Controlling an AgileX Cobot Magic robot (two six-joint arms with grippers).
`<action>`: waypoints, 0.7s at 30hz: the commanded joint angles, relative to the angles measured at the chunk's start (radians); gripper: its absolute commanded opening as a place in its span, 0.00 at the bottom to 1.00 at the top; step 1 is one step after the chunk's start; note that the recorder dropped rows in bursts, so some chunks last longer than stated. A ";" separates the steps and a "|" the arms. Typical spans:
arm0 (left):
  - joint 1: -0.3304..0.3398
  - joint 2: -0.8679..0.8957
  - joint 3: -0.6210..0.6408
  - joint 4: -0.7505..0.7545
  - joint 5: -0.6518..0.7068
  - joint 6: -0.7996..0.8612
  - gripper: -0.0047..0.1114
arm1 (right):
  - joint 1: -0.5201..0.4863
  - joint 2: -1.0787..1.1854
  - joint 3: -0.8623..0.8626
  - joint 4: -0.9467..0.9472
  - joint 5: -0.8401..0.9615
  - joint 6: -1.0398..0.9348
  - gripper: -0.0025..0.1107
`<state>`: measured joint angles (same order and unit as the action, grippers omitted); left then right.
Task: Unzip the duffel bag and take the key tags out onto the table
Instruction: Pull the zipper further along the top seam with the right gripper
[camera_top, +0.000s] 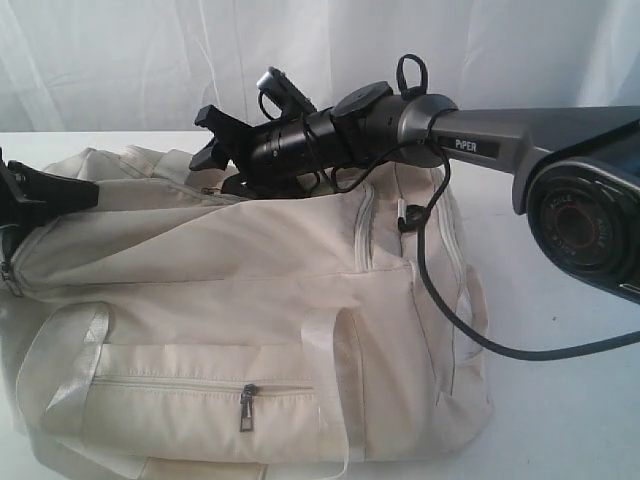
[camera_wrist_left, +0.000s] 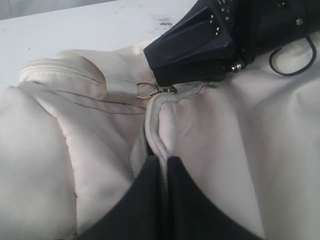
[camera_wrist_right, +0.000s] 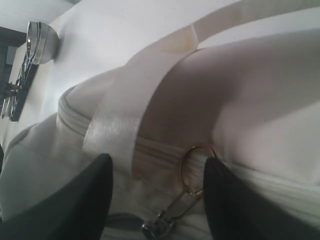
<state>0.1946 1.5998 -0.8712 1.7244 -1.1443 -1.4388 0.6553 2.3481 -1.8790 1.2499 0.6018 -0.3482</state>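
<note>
Large cream fabric duffel bag (camera_top: 250, 300) is seen zipped on wide white table (camera_top: 560, 420), key tags unseen, its seam (camera_wrist_left: 156, 131) is clamped taut by the left claw (camera_wrist_left: 162, 162), and the metal ring pull (camera_wrist_right: 196, 167), straddled by the spread-fingered right claw (camera_wrist_right: 159, 165), should be pinched squarely.

Bag (camera_top: 250, 300): cream woven cloth, matt, softly creased, stitched seams. Handle strap (camera_wrist_right: 125, 115): pale webbing, satin sheen. Ring pull (camera_wrist_right: 196, 167): thin polished metal, glossy. Front pocket zip pull (camera_top: 245, 408): dull grey metal. Desk (camera_wrist_left: 75, 30): white, smooth, matt. Arm casing (camera_top: 480, 140): grey, smooth, semi-gloss.
</note>
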 joint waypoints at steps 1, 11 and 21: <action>0.002 -0.013 0.010 0.020 -0.013 0.000 0.04 | 0.008 0.017 0.005 -0.049 0.085 0.020 0.48; 0.002 -0.013 0.010 0.020 -0.013 0.000 0.04 | 0.006 0.017 0.005 -0.238 0.130 0.177 0.48; 0.002 -0.013 0.010 0.020 -0.011 0.000 0.04 | 0.007 0.017 0.005 -0.245 0.161 0.198 0.45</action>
<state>0.1946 1.5998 -0.8674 1.7282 -1.1463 -1.4372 0.6600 2.3481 -1.8883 1.0595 0.6895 -0.1685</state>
